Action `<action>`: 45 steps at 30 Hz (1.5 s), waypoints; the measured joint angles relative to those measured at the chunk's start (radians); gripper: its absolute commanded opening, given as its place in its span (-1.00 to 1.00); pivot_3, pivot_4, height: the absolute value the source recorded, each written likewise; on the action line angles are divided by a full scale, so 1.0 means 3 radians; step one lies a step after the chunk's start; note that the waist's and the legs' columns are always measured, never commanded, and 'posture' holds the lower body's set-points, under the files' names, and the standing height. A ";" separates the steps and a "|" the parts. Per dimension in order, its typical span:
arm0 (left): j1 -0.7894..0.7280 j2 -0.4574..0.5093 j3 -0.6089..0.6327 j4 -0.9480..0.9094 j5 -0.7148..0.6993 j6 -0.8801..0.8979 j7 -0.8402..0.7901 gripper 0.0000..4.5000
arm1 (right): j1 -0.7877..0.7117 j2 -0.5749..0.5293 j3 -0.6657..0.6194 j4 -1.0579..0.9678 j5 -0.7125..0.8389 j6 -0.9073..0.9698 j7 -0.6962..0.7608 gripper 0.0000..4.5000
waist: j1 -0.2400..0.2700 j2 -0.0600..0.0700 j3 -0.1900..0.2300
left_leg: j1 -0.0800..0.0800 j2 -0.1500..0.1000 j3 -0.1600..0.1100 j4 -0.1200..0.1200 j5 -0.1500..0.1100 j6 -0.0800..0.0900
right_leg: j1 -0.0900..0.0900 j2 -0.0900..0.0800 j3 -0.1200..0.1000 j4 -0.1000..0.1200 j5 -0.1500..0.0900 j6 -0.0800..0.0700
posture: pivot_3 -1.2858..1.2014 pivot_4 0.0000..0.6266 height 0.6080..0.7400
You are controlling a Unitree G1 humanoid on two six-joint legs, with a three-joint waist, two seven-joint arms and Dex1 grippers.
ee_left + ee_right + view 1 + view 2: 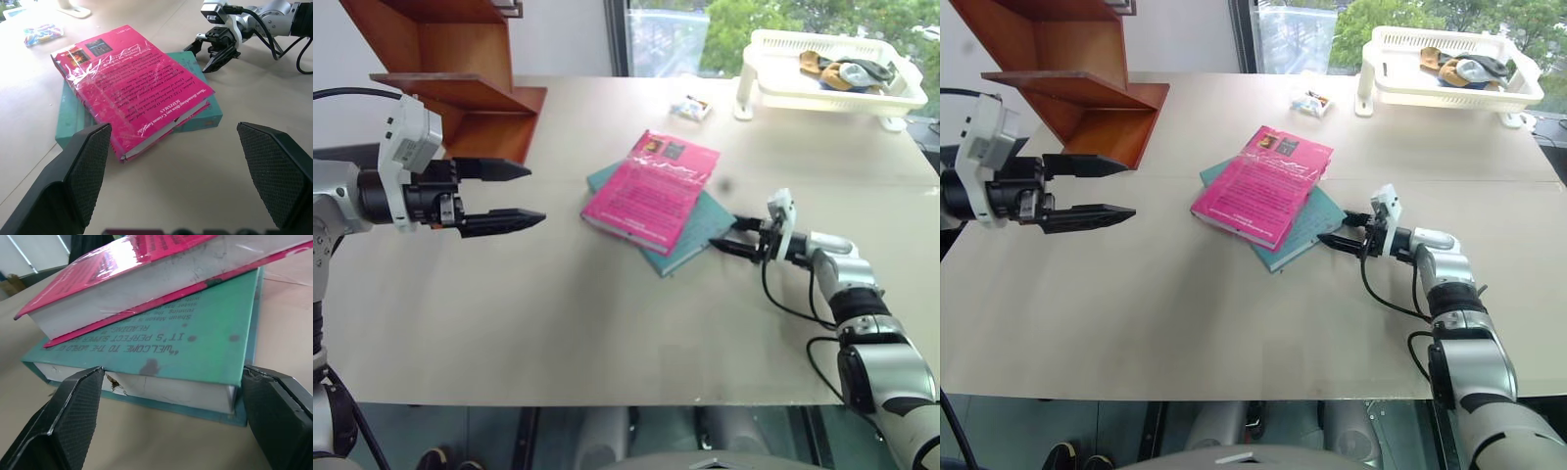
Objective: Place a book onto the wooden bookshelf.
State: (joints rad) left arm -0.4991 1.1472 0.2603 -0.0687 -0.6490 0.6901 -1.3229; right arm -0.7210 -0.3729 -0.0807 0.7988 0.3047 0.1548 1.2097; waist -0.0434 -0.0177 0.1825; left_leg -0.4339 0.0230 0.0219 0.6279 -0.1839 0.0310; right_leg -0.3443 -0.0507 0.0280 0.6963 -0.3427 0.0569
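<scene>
Right pincer [729,239]: mine, low over the worktop [558,333], released, jaws apart and nothing held; its tips sit just beside the near corner of the teal book.
Left pincer [514,194]: mine, raised above the worktop, spread wide and empty, pointing toward the stack from well apart.
Book [654,188]: bright pink hardcover just beyond my right pincer, lying flat and skewed on the teal book; not yet on the shelf.
Teal book [195,347]: directly ahead of my right pincer, its white page edge facing the jaws, with a small tear there.
Handling: I judge the pink book light and fairly stiff; its glossy, crinkled film cover looks slippery, so a flat pinch may slide.
Where to hold: I would take the overhanging edge or corner that juts past the teal book, one finger under, one over.
Writing: teal cover reads "WELCOME TO THE WORLD" and "IT'S PERFECT"; the pink cover's fine text is too small for me to read.
Wooden bookshelf [460,78]: far beyond my left pincer, at the worktop's corner.
White basket [832,73]: well beyond my right pincer.
</scene>
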 measured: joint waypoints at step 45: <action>0.0392 0.0073 0.0177 -0.0096 -0.0002 -0.0001 0.0135 0.98 | -0.0394 0.0072 -0.0151 -0.0382 0.0278 0.0815 -0.0250 1.00 | -0.0007 -0.0001 0.0002 | -0.0001 -0.0001 -0.0001 -0.0005 0.0000 0.0000 | -0.0003 -0.0005 -0.0001 0.0000 0.0000 0.0000 | 0.03 -0.52 1.00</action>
State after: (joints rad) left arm -0.3815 1.1692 0.3133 -0.0974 -0.6494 0.6898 -1.2825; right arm -0.8391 -0.3514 -0.1260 0.6843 0.3881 0.3993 1.1348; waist -0.0455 -0.0180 0.1830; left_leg -0.4342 0.0227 0.0217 0.6265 -0.1839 0.0309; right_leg -0.3452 -0.0523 0.0277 0.6963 -0.3427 0.0568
